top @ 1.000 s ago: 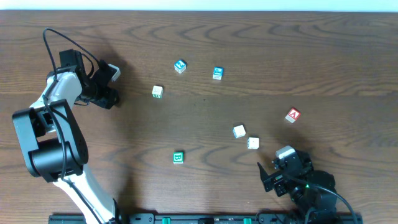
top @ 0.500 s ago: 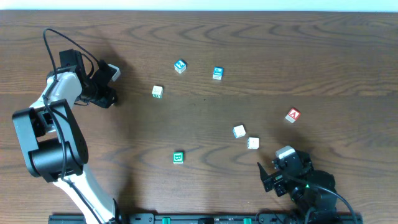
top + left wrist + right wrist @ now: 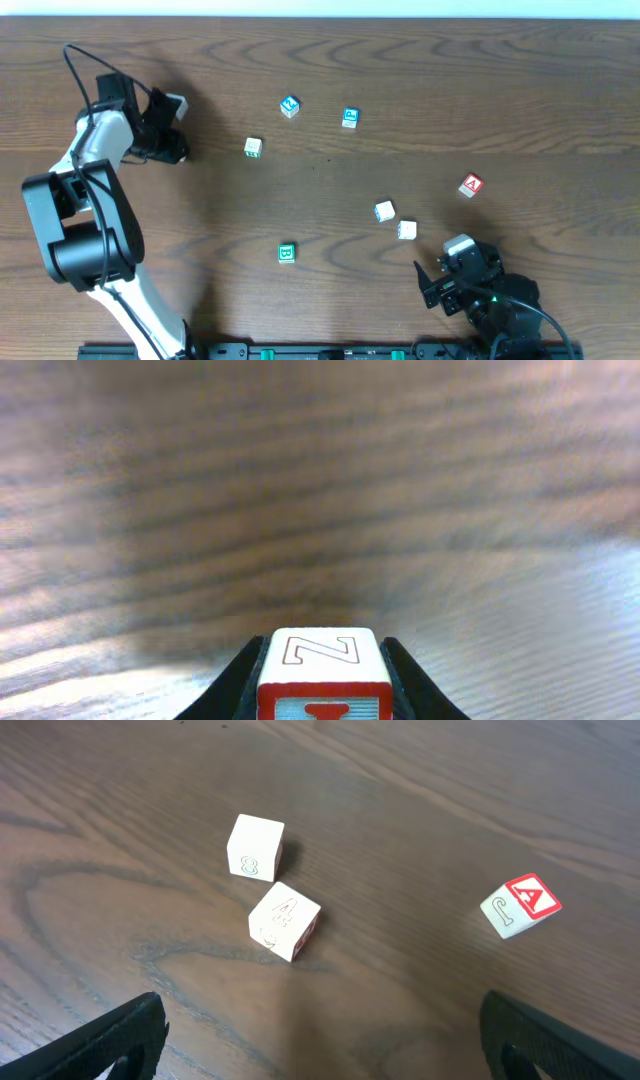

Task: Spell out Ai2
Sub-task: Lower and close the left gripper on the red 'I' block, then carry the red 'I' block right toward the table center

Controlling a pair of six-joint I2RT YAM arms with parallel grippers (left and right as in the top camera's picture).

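My left gripper is at the far left of the table, shut on a white block with red edges and a red outlined letter on its top face. The red A block lies at the right and shows in the right wrist view. Two white number blocks, one marked 8 and one marked 4, lie to the left of it. My right gripper is open and empty near the front edge.
Two blue blocks lie at the back middle. A white block with green print lies left of them. A green block lies at the front middle.
My left gripper has lifted and shifted slightly toward the back with its block. The right arm has not moved.
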